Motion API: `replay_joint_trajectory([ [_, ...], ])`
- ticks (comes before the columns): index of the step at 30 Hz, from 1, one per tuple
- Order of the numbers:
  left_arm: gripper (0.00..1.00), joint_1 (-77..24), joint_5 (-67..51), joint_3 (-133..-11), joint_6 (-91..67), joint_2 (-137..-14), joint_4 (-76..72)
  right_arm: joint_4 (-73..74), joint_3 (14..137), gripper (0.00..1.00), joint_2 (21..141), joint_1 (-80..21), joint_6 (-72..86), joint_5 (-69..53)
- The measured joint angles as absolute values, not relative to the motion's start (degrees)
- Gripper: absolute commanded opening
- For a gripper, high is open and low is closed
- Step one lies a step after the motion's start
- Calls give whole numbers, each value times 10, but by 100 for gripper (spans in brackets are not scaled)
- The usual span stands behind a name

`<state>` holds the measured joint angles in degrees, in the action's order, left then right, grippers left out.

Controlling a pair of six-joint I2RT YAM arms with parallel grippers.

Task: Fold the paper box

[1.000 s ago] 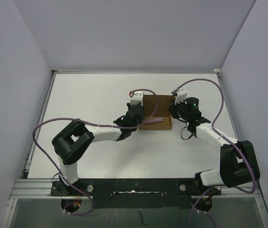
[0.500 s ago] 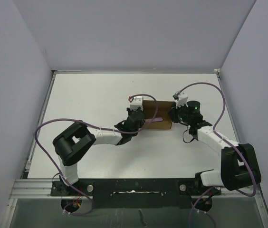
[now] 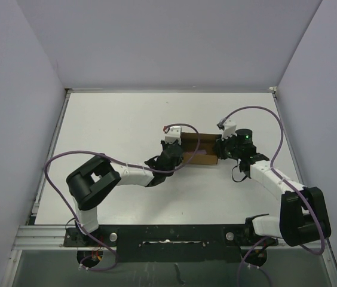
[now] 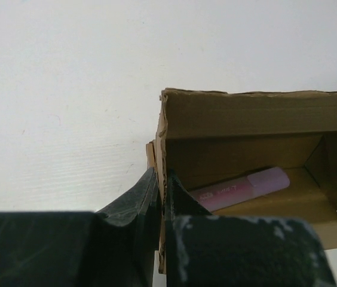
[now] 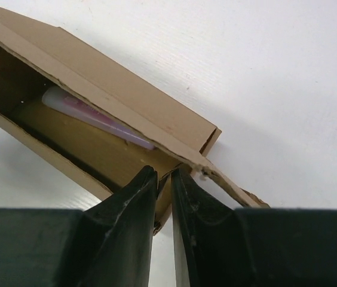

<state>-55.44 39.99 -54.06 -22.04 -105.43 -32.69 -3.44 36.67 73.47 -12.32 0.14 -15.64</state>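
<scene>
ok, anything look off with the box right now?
Yes: a pink tube lies inside the paper box, odd for a folding job. The corner by the right gripper looks ragged, with a strip sticking out past the end.

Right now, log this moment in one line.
left gripper: pinching paper box left wall | right gripper: astride right wall | pink tube inside
</scene>
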Motion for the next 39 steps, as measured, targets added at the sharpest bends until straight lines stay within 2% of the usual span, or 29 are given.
replay_joint_trajectory([
  [7,4,-563,399,-529,-224,-1050,-325,-7,367,21,731,-123,-13,-157],
  [14,9,-569,397,-518,-227,-1044,-323,5,367,25,721,-124,-22,-157],
  [20,18,-574,392,-517,-229,-1043,-314,13,367,25,710,-123,-37,-157],
  [26,32,-579,385,-509,-233,-1034,-309,14,367,25,707,-123,-43,-157],
  [39,50,-583,368,-485,-245,-967,-277,14,367,12,711,-123,-45,-155],
])
